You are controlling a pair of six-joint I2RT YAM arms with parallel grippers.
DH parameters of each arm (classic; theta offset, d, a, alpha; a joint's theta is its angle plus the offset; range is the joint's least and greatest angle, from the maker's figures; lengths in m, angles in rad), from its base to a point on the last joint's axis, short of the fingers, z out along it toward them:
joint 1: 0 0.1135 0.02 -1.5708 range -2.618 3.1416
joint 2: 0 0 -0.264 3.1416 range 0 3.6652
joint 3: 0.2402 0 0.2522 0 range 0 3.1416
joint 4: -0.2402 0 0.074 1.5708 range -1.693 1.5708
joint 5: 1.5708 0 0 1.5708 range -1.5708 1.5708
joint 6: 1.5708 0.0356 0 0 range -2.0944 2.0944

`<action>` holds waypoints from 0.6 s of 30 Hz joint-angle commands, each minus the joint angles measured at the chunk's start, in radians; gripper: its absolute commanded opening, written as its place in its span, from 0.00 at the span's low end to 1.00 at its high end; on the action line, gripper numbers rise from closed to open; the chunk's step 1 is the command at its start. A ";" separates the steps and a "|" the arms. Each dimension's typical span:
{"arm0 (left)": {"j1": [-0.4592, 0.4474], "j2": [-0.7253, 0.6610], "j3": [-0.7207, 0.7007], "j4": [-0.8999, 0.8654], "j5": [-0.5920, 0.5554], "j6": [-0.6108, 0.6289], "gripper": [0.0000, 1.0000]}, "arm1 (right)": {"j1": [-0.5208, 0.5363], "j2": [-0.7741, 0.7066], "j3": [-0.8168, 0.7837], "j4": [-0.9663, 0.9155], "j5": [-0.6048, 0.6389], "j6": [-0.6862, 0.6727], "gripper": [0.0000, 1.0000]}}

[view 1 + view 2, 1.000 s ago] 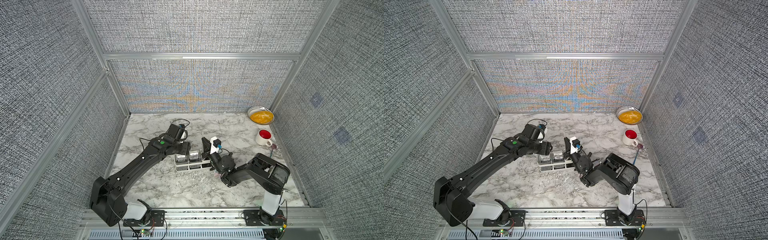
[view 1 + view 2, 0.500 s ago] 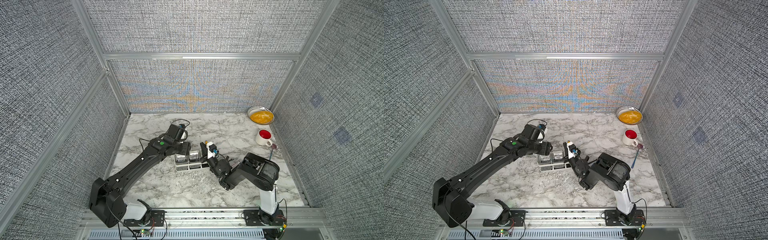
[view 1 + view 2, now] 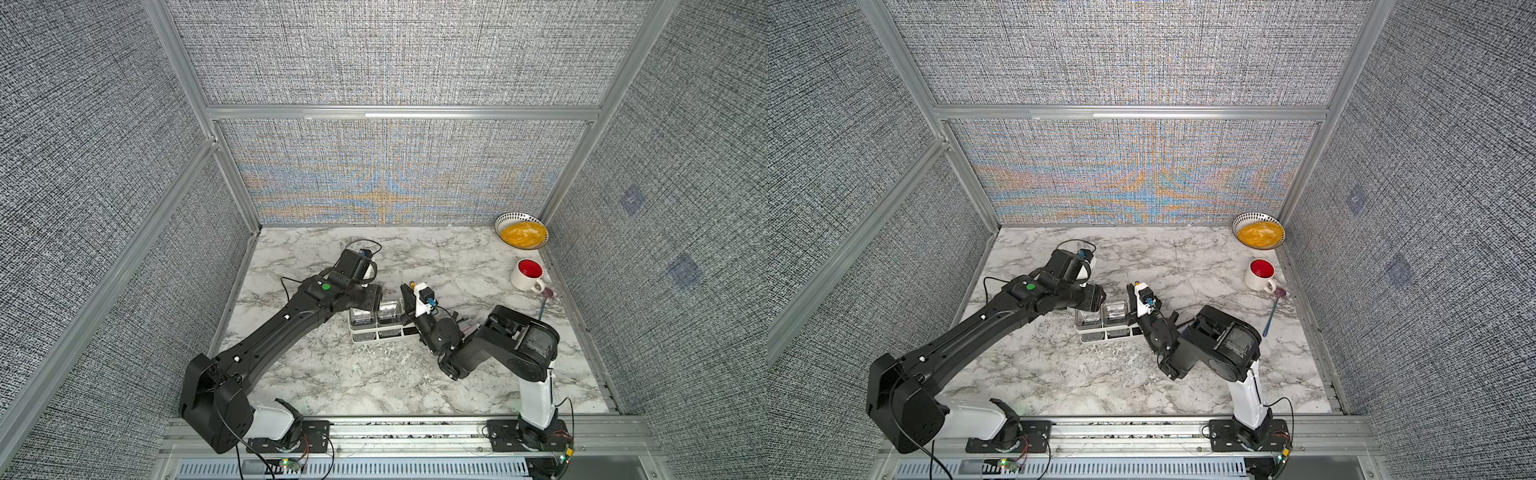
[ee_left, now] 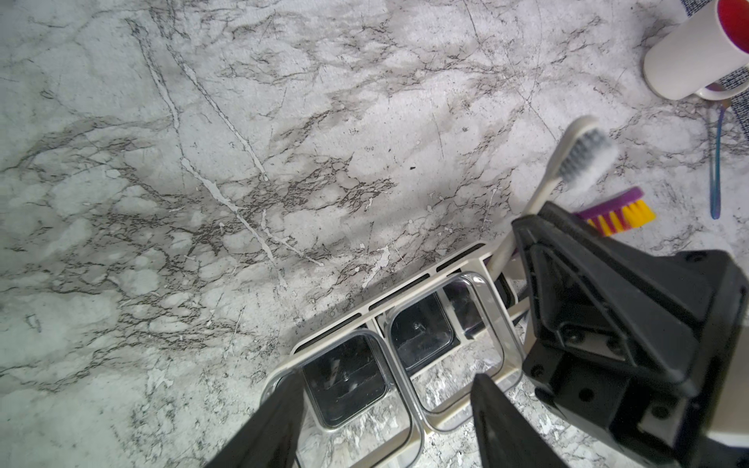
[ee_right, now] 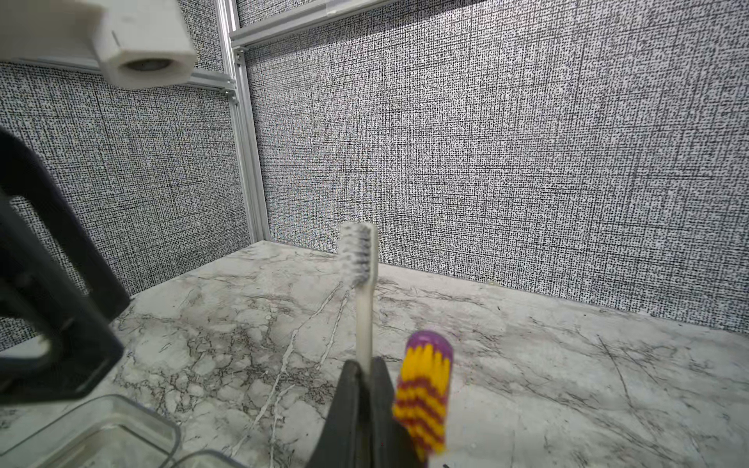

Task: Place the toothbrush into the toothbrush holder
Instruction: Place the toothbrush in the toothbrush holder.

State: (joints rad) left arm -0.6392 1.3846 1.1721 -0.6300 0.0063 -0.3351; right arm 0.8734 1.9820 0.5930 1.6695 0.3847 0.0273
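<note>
Where the right pincer (image 5: 364, 370) stands: clamped high on the handle of the white toothbrush (image 5: 363, 300), near the middle of the frame in both top views.
Toothbrush: upright with bristles up. In the left wrist view its lower end dips at the end compartment of the holder (image 4: 458, 261), the one without a clear cup.
Holder: mid-frame in both top views, upright on the table.
Left pincer (image 4: 389, 381): jaws spread over the cup at the opposite end; contact cannot be told.
Purple brush (image 5: 425, 389): just beside the right pincer; whether it is in the holder is unclear.
Done: toothbrush lifted, brought over, seemingly entering.
Left: lower fully, let go, withdraw.
</note>
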 commanded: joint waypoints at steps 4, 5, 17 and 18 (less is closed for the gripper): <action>-0.006 0.000 0.004 0.005 -0.012 0.017 0.68 | 0.001 -0.027 -0.007 0.195 0.018 0.094 0.01; -0.006 0.000 0.004 0.007 -0.013 0.017 0.68 | 0.001 -0.032 -0.006 0.194 0.018 0.094 0.01; -0.011 0.004 -0.002 0.006 -0.024 0.022 0.68 | 0.001 -0.067 -0.015 0.195 0.019 0.099 0.01; -0.014 0.002 -0.003 0.007 -0.026 0.021 0.68 | 0.001 -0.076 -0.018 0.195 0.019 0.096 0.01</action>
State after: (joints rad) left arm -0.6521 1.3861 1.1721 -0.6296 -0.0044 -0.3222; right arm 0.8745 1.9198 0.5781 1.6341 0.3912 0.1219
